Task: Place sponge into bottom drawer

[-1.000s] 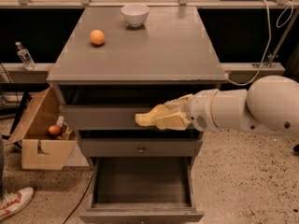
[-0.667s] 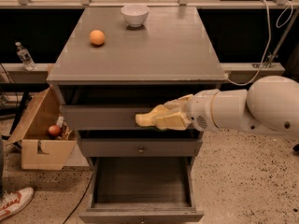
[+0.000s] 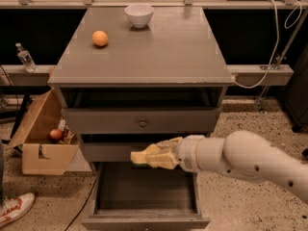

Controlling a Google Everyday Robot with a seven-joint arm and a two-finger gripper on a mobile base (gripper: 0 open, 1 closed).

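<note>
My gripper [image 3: 155,156] is shut on the sponge [image 3: 143,157], which is mostly hidden by the pale-yellow fingers. It hangs in front of the middle drawer [image 3: 108,152], just above the bottom drawer [image 3: 144,222]. The bottom drawer is pulled out, with its dark inside open to view. My white arm reaches in from the lower right.
The top drawer [image 3: 143,122] is slightly open. An orange [image 3: 100,38] and a white bowl [image 3: 139,14] sit on the grey cabinet top [image 3: 159,52]. A cardboard box [image 3: 41,146], a bottle [image 3: 25,57] and a shoe [image 3: 13,209] are to the left.
My gripper has moved down and to the left with the sponge, from in front of the top drawer to in front of the middle drawer, above the open bottom drawer.
</note>
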